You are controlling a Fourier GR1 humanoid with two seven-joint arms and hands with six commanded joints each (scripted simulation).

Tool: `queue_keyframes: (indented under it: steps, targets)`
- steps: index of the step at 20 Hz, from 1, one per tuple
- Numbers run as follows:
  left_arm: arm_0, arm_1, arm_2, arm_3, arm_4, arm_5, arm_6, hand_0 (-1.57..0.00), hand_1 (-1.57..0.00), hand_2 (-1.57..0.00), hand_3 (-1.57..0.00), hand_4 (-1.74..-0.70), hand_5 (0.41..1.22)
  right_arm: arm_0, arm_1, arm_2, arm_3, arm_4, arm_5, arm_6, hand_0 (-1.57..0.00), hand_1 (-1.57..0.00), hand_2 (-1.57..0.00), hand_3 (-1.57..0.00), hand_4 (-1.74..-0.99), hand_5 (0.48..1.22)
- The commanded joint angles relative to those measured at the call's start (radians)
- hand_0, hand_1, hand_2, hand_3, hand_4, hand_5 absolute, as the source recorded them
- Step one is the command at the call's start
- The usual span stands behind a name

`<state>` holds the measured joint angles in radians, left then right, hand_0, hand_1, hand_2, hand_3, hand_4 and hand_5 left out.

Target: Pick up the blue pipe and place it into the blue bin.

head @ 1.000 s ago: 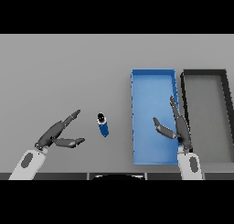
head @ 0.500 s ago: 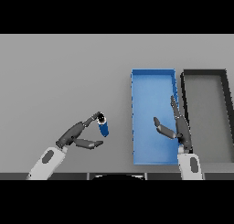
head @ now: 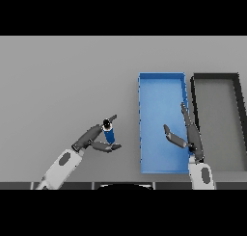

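The blue pipe (head: pixel 109 133) is short with a dark top and stands upright on the grey table, left of the blue bin (head: pixel 159 102). My left hand (head: pixel 89 138) reaches it from the lower left. Its straight fingers (head: pixel 111 119) lie along the pipe's far side and its thumb (head: pixel 108 146) along the near side, so the pipe stands in the gap between them. My right hand (head: pixel 191 135) hovers open over the bin's right edge, with fingers pointing away and the thumb out over the bin floor.
A black bin (head: pixel 217 117) stands directly right of the blue bin, both long and lying front to back. The grey table (head: pixel 62 76) stretches out to the left and behind the pipe.
My left hand has moved right from the lower left, up to the pipe, and now straddles it with fingers and thumb. The pipe and my right hand have stayed in place.
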<state>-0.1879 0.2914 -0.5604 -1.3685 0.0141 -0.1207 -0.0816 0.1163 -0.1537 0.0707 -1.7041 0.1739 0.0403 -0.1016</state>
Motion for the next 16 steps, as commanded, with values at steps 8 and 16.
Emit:
queue_keyframes:
  steps: [8, 16]
  targets:
    - [0.001, -0.112, 0.023, 0.051, 0.087, -0.014, -0.073, -0.36, -0.55, -0.69, -0.74, -1.37, 0.832, 0.013, 0.0, 0.004, -0.015, 0.002, 0.002, -0.008, 0.0, 0.0, 0.0, 0.0, -1.22, 0.656]
    - [0.034, -0.131, -0.009, 0.0, 0.034, 0.027, -0.103, -1.37, -1.4, -1.42, -1.42, -1.5, 1.156, -0.003, 0.0, -0.005, 0.003, -0.025, 0.018, 0.004, 0.0, 0.0, 0.0, 0.0, -1.221, 0.638]
